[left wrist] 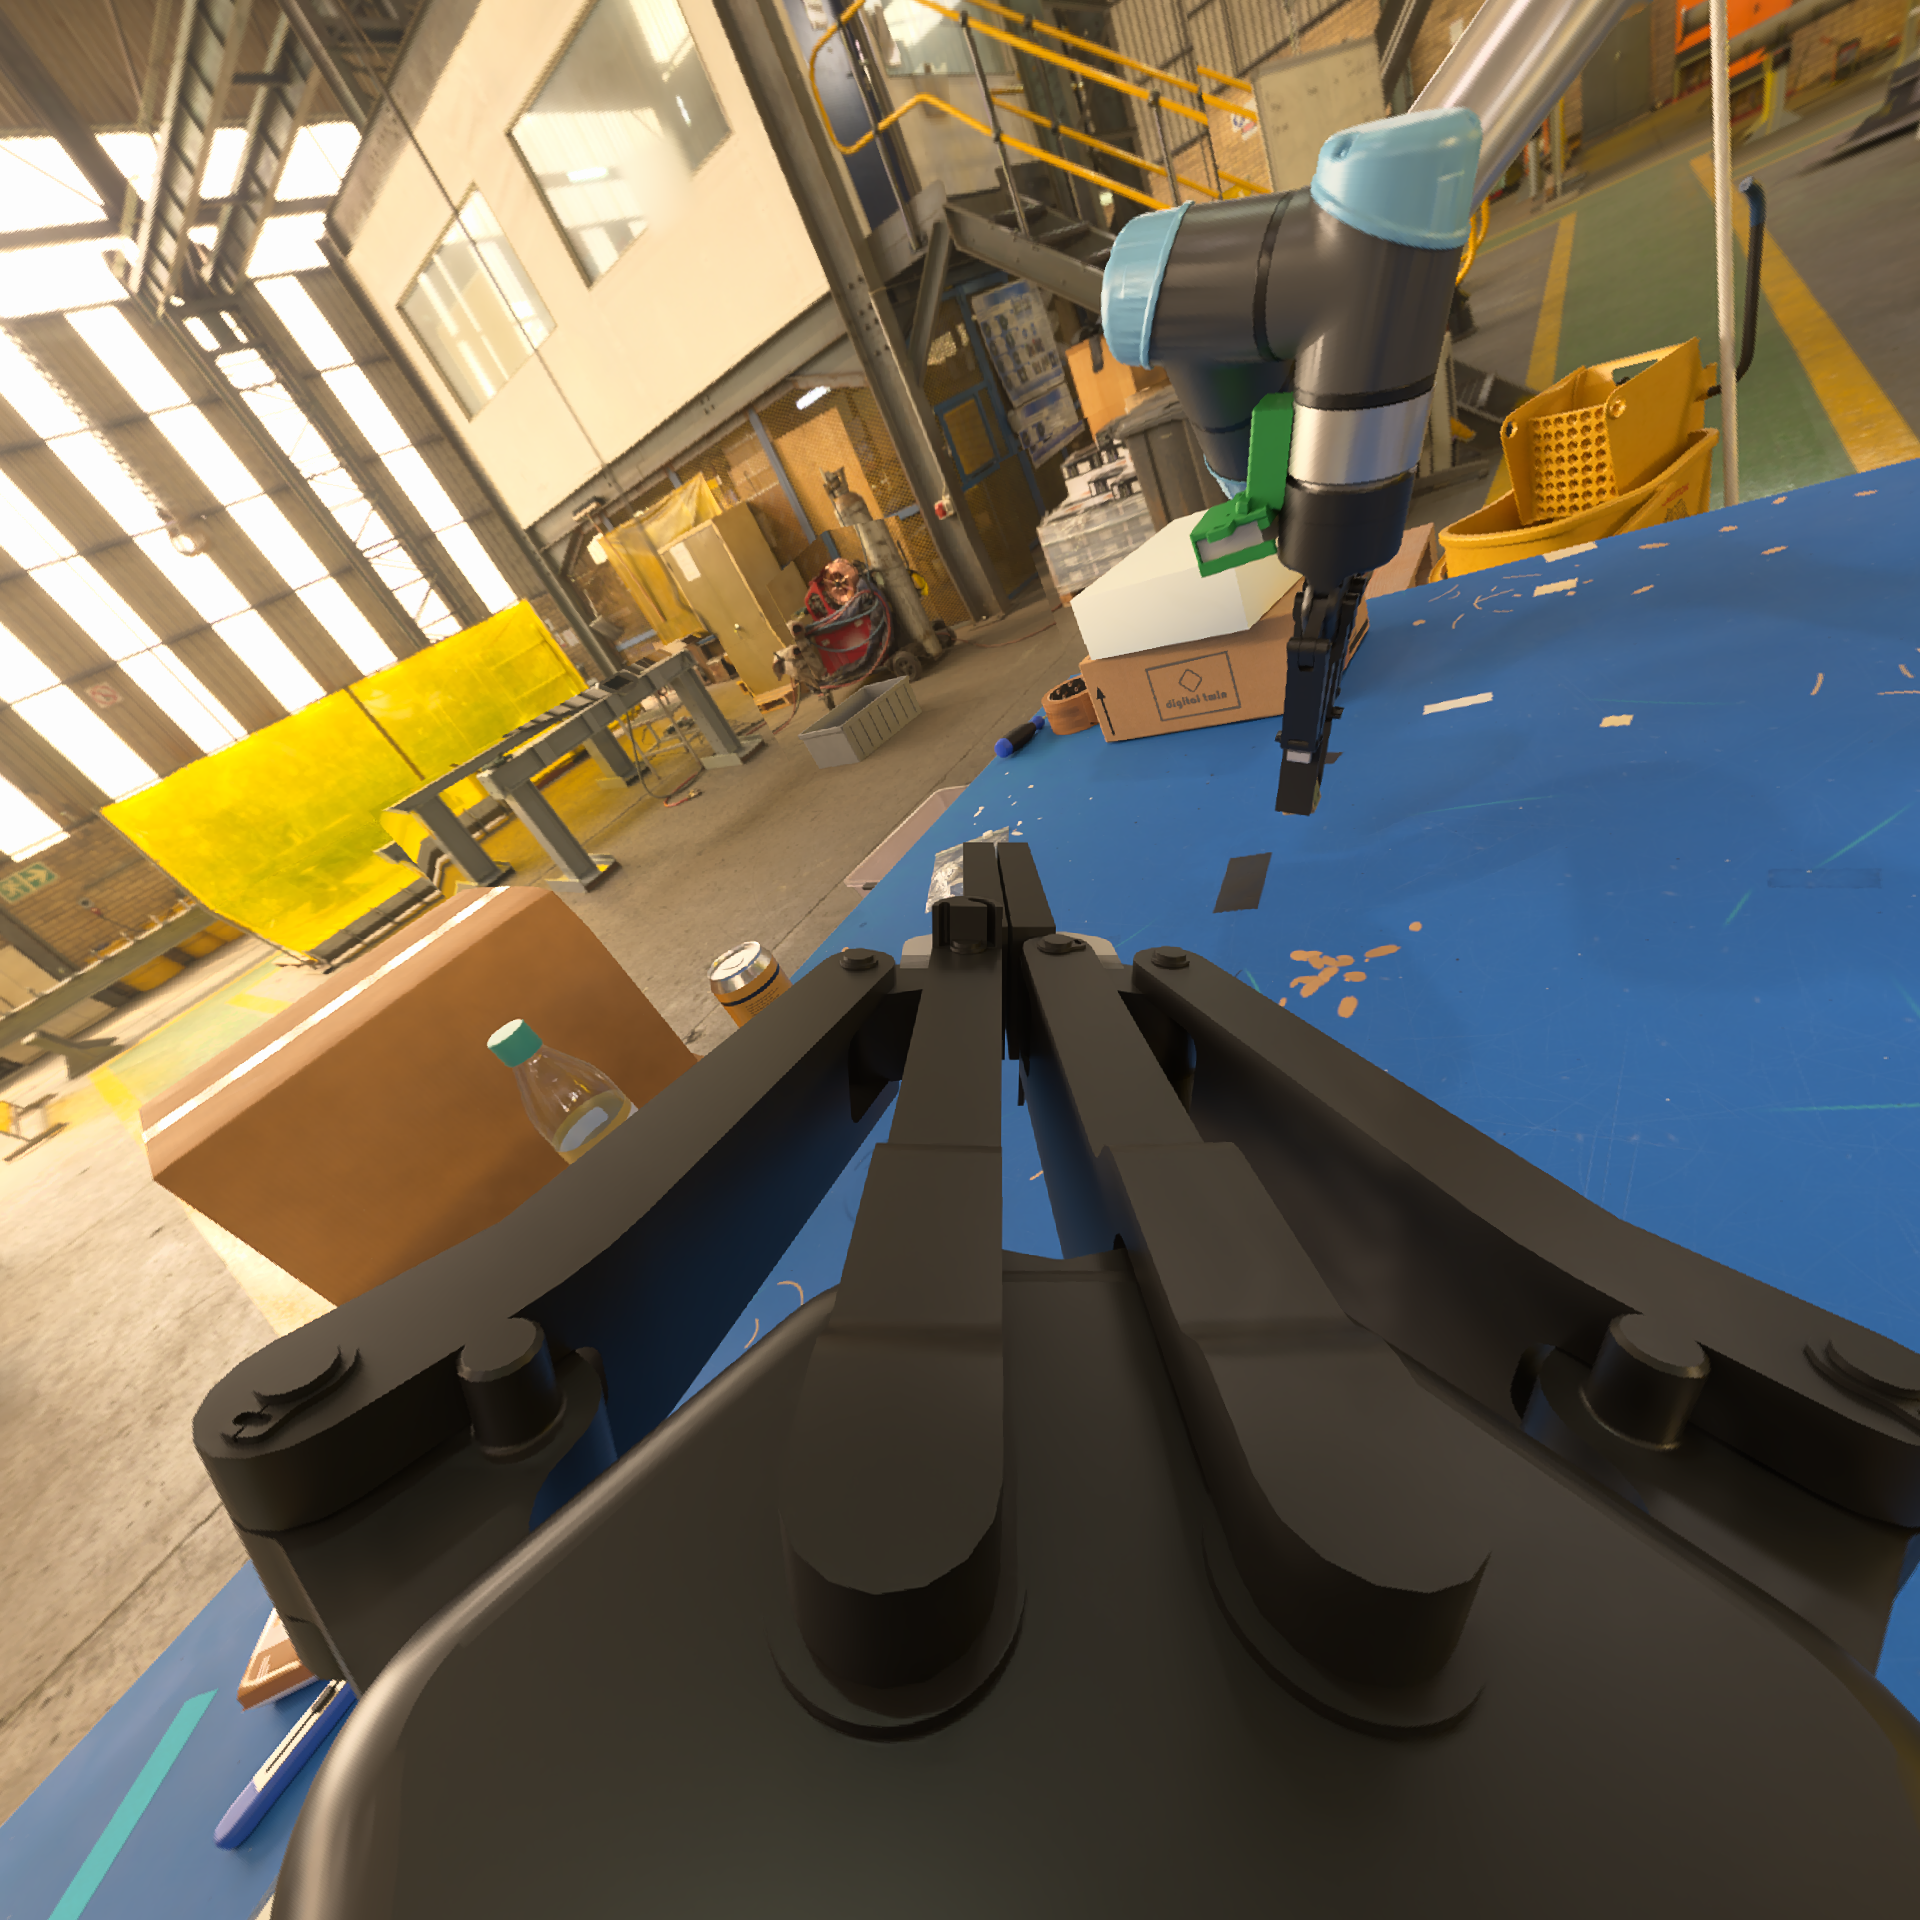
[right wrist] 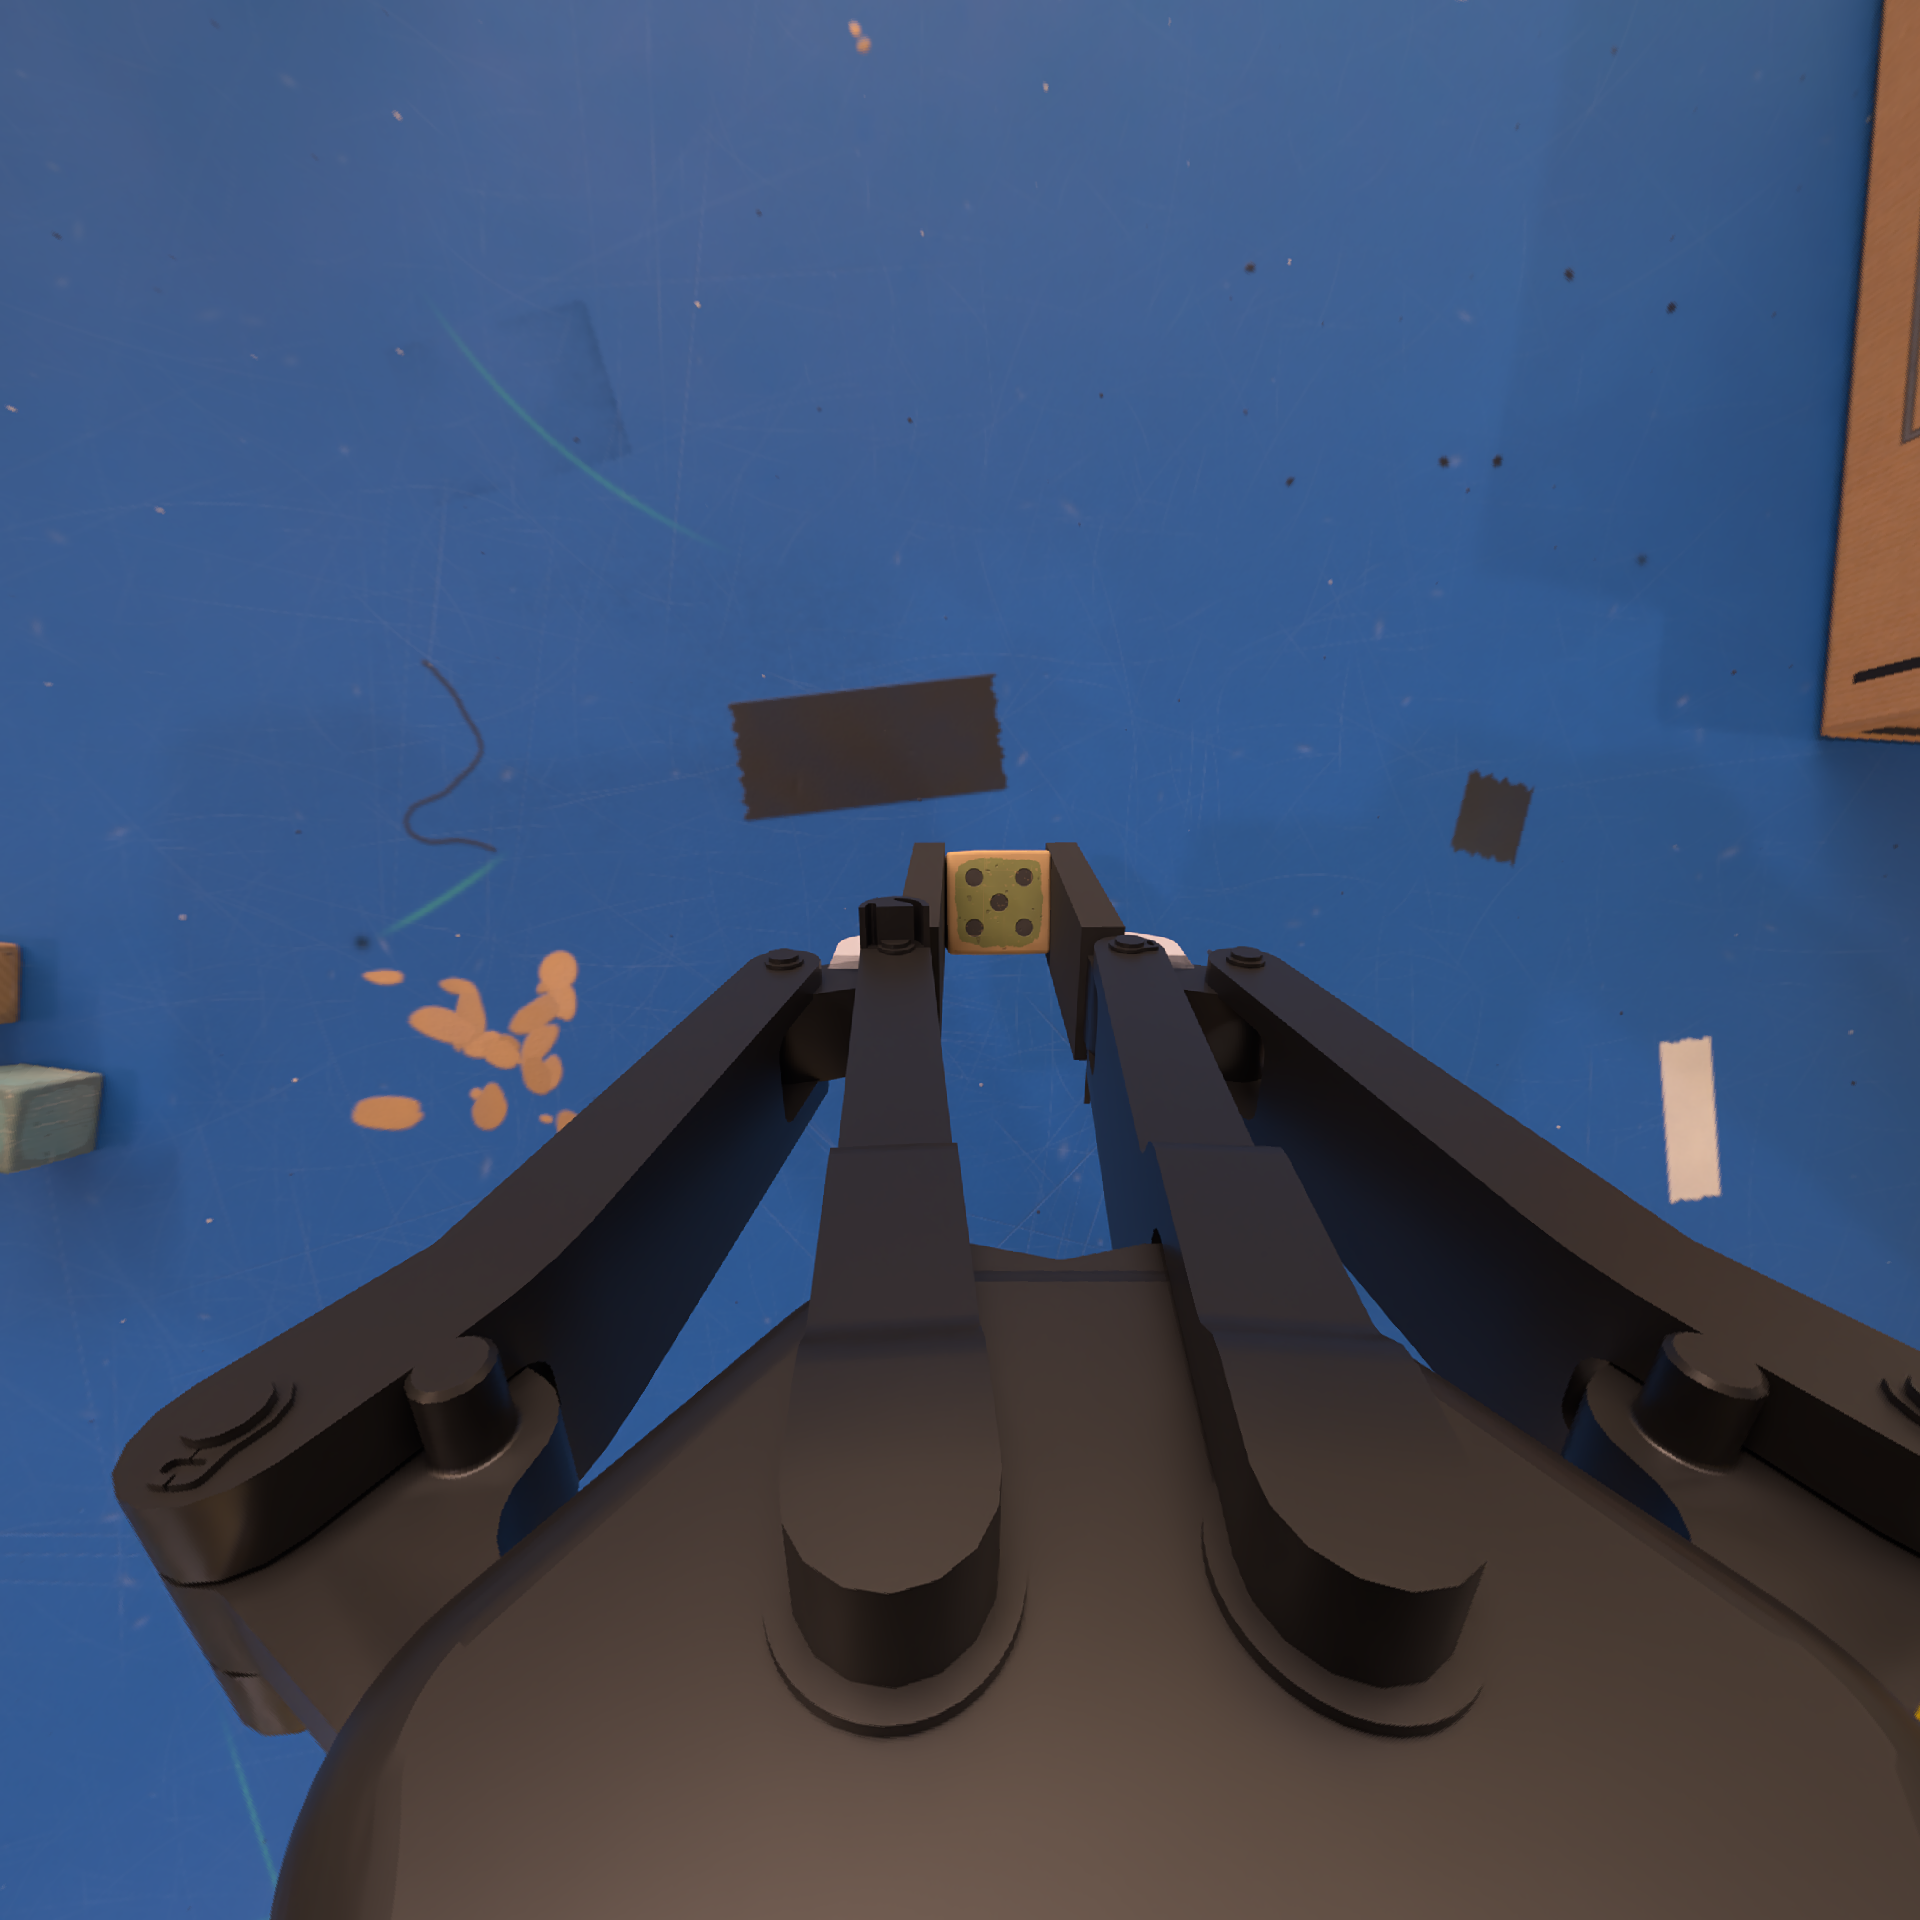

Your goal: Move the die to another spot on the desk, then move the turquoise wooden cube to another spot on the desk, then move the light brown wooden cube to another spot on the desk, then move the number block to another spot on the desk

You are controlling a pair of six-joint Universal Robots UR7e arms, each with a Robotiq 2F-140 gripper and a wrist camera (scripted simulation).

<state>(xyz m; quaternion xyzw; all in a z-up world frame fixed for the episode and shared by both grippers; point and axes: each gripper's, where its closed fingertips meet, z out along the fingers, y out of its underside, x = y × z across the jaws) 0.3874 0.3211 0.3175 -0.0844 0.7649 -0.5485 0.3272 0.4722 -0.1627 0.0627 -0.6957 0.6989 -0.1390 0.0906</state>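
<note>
My right gripper (right wrist: 997, 894) is shut on the die (right wrist: 997, 902), a small tan cube with a green face and dark pips, and holds it above the blue desk (right wrist: 1143, 416). The turquoise wooden cube (right wrist: 47, 1117) sits at the left edge of the right wrist view, with a light brown wooden cube (right wrist: 8, 982) just beyond it, mostly cut off. The number block is not in view. My left gripper (left wrist: 995, 883) is shut and empty over the desk's edge. The right gripper also shows in the left wrist view (left wrist: 1299, 774), pointing down at the desk.
A cardboard box (right wrist: 1875, 416) stands at the right; it also shows in the left wrist view (left wrist: 1184, 686) with a white box on it. Black tape pieces (right wrist: 868, 746) and orange paint spots (right wrist: 488, 1039) mark the desk. A bottle (left wrist: 561, 1086), a can (left wrist: 743, 977) and a brown box (left wrist: 395, 1081) stand on the desk near the edge.
</note>
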